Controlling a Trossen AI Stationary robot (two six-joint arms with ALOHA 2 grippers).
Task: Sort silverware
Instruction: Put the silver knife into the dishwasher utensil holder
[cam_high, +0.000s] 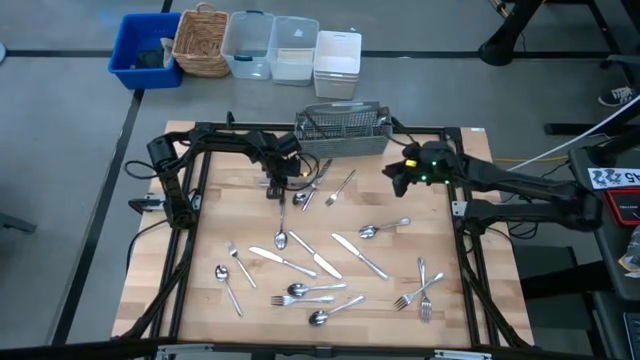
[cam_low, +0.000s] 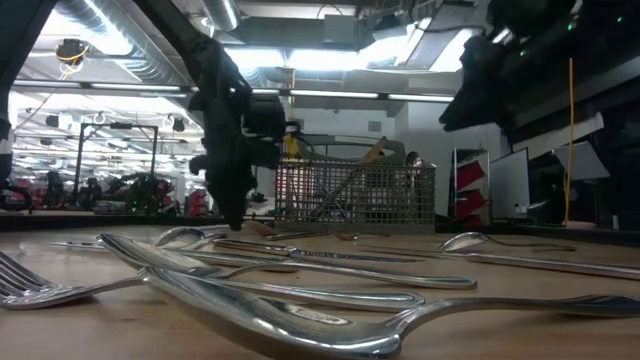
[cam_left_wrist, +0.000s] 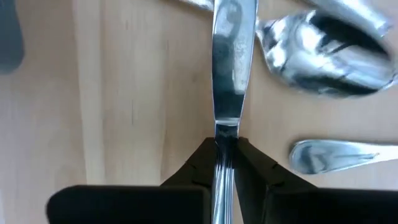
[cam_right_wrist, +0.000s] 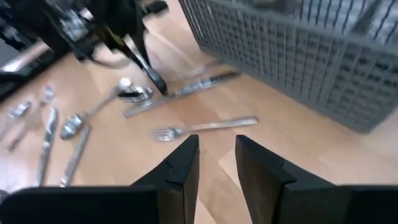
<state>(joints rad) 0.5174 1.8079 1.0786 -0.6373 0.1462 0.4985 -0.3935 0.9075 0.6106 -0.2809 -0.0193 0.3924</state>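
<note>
The silverware lies scattered on the wooden table (cam_high: 200, 300): forks, spoons and knives, most of them in its near half (cam_high: 320, 265). My left gripper (cam_high: 275, 188) stands at the far left, fingers down, shut on a table knife (cam_left_wrist: 233, 62) beside two spoons (cam_left_wrist: 329, 56). My right gripper (cam_high: 397, 178) hovers open at the far right, above the table and clear of everything. A fork (cam_right_wrist: 205, 127) lies on the wood just ahead of its fingers (cam_right_wrist: 180, 165). The grey wire-mesh basket (cam_high: 342, 130) stands at the far edge between the arms. My left gripper pinches the knife between its two fingers where the blade meets the handle (cam_left_wrist: 225, 129). The fingers come steeply from above and close on the knife's two edges. The blade runs on beyond the fingertips, and passes over a spoon's handle.
Beyond the table's far edge stand a blue bin (cam_high: 145, 50), a wicker basket (cam_high: 200, 40), two clear tubs (cam_high: 270, 45) and a white box (cam_high: 337, 62). A black frame (cam_high: 185, 210) rims the table. Bare wood shows along the left side.
</note>
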